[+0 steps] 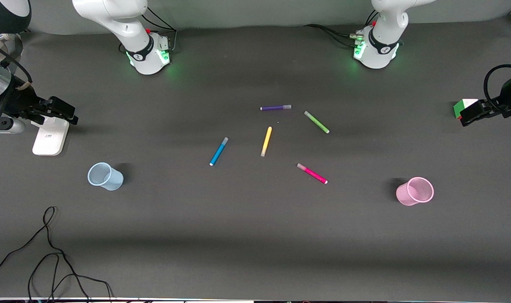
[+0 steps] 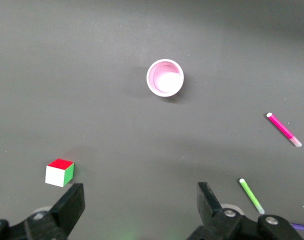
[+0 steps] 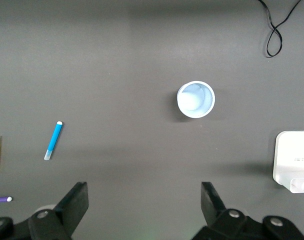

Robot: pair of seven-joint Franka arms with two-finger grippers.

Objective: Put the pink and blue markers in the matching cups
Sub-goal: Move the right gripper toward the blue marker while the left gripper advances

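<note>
The sky-blue marker [image 1: 218, 151] and the magenta-pink marker [image 1: 312, 173] lie flat mid-table. The pale blue cup [image 1: 105, 176] stands upright toward the right arm's end, and the pale pink cup [image 1: 415, 191] stands upright toward the left arm's end. My right gripper [image 1: 65, 111] is open and empty, high over the right arm's end; its wrist view shows its jaws [image 3: 144, 192], the blue cup [image 3: 195, 99] and the blue marker [image 3: 53, 140]. My left gripper [image 1: 474, 112] is open and empty, high over the left arm's end; its wrist view shows its jaws [image 2: 140, 192], the pink cup [image 2: 165, 78] and the pink marker [image 2: 284, 129].
Purple [image 1: 276, 107], green [image 1: 316, 122] and yellow [image 1: 266, 141] markers lie farther from the front camera than the two task markers. A red, white and green cube [image 2: 59, 172] sits under the left gripper. A white block [image 1: 50, 136] lies under the right gripper. A black cable [image 1: 49, 252] trails near the front edge.
</note>
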